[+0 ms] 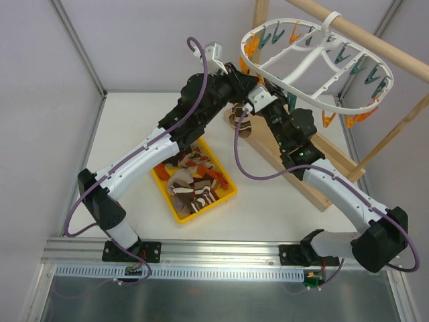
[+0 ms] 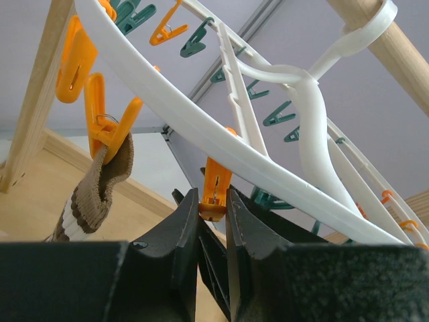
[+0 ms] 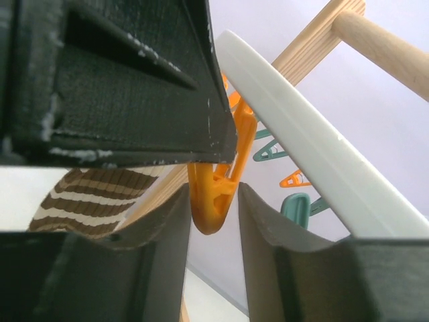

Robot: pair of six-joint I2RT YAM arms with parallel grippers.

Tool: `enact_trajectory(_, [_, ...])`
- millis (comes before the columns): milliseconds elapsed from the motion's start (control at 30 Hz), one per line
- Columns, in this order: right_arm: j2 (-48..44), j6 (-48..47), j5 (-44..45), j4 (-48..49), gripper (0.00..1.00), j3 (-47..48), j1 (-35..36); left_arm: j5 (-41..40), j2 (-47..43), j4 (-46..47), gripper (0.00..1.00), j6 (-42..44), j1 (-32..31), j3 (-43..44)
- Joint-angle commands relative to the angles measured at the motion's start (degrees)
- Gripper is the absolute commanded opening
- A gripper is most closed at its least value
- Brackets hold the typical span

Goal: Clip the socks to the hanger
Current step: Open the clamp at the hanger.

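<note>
The white hanger hangs from a wooden pole at the back right. Both arms reach up to its left end. My left gripper is shut on the lower end of an orange clothespin under the hanger's rim. My right gripper has its fingers still slightly open around an orange clothespin that runs up behind the left gripper's black body. A brown striped sock hangs clipped in a neighbouring orange pin. More socks lie in the tray.
A yellow tray sits mid-table between the arms. The wooden stand's pole and base plank run along the right. Teal and orange pins dangle round the hanger's rim. Walls close the left and back.
</note>
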Motion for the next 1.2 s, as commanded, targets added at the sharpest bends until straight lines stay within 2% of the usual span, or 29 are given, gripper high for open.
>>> enact_trajectory(0, [-2.1,0.9,-0.9,3.1,0.31,2.5,-0.1,-1.9,-1.8,3.0,0.00,0.1,-0.7,0.4])
enact_trajectory(67, [-2.1,1.9,-1.3,2.8,0.25,2.6,-0.2,-2.1,-1.8,3.0,0.01,0.8,-1.0,0.5])
enact_trajectory(100, [-2.2,2.5,-1.8,2.4,0.18,3.0,-0.2,-2.1,-1.8,3.0,0.03,0.9,-1.1,0.4])
enact_trajectory(200, [-2.6,6.8,-3.9,-1.9,0.04,4.7,-0.9,-2.2,-2.1,3.0,0.13,2.0,-1.0,0.4])
enact_trajectory(267, [-3.1,11.3,-5.7,-5.4,0.02,5.2,-2.1,-0.8,-2.1,3.5,0.24,3.4,-1.0,0.8])
enact_trajectory(300, [-3.7,13.0,-7.3,-6.6,0.02,5.5,-2.3,-0.4,-2.4,3.6,0.33,4.0,-1.0,0.8])
enact_trajectory(367, [-4.4,15.6,-9.5,-9.5,0.02,5.8,-3.1,1.6,-2.6,4.0,0.42,4.6,-0.9,0.8])
enact_trajectory(400, [-5.1,17.9,-10.8,-10.7,0.02,6.1,-3.5,2.1,-3.1,4.3,0.51,5.1,-0.8,0.8])
enact_trajectory(467, [-5.7,19.6,-12.1,-13.4,0.01,6.4,-3.5,3.1,-3.4,4.4,0.59,5.6,-0.9,0.7])
enact_trajectory(500, [-6.4,21.0,-13.3,-14.0,0.01,6.4,-3.5,3.4,-3.9,4.5,0.68,5.8,-0.8,0.4])
enact_trajectory(633, [-7.4,25.4,-16.4,-18.0,0.01,7.0,-3.6,6.3,-5.3,8.6,0.77,5.6,0.4,-2.3])
enact_trajectory(767, [-7.6,28.5,-18.0,-20.6,0.01,8.3,-3.6,10.1,-6.3,12.4,0.76,2.0,2.7,-6.1])
enact_trajectory(933, [-7.2,31.8,-19.3,-22.8,0.02,9.4,-3.7,15.1,-6.2,15.3,0.66,0.5,3.3,-7.2])
enact_trajectory(1167, [-7.2,35.6,-21.3,-24.8,0.02,10.9,-4.0,19.5,-7.0,20.1,0.65,0.5,3.6,-10.6])
